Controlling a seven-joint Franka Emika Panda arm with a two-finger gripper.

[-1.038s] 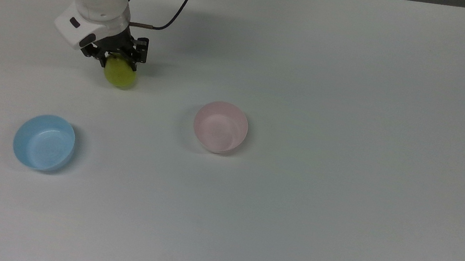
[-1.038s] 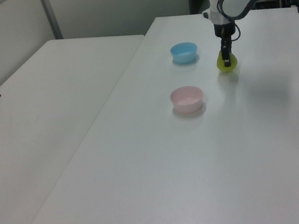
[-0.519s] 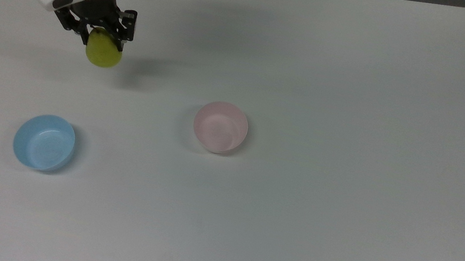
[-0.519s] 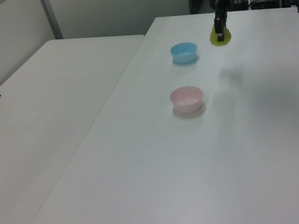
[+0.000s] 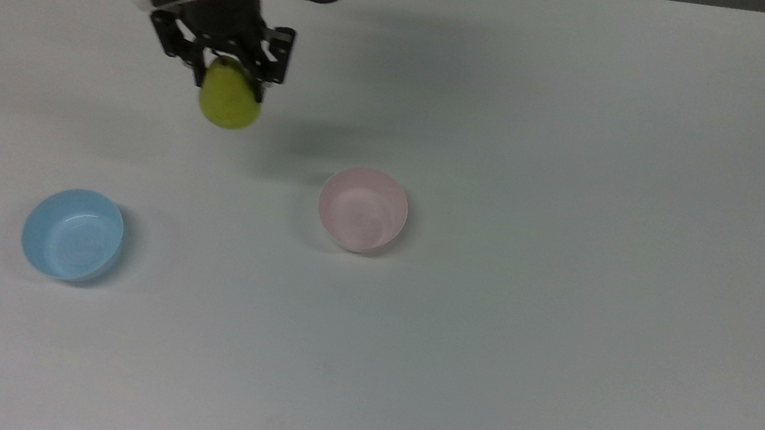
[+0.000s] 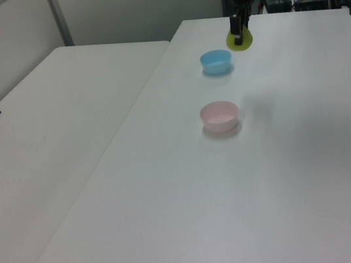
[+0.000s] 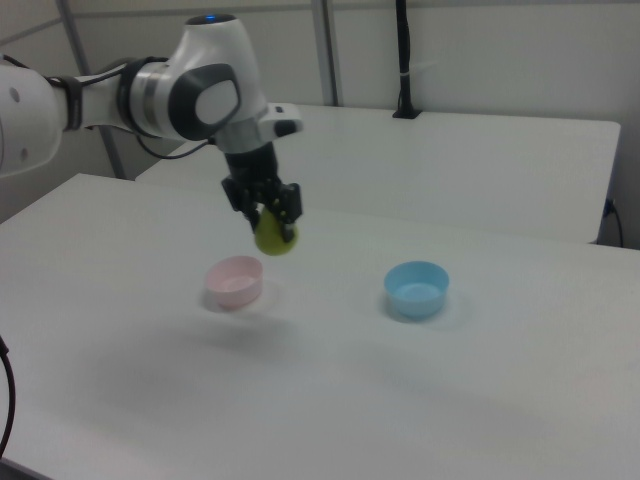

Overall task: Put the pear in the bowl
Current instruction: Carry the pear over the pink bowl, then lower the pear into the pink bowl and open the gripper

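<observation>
A lab or office workroom: plain white bench (image 6: 313, 170) tops, grey partition walls, a robot arm (image 7: 150, 95) upper left in the right view, cables at the frame edges.

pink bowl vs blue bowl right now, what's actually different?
Colour: the pink bowl is pale pink, the blue bowl light blue. Place: in the top view the pink bowl sits near the table's middle, the blue bowl further toward the top view's left and lower. Nearness to the load: the pear, held off the table in the gripper, hangs closer to the pink bowl. Shared: both are upright, empty, round and of similar size.
</observation>
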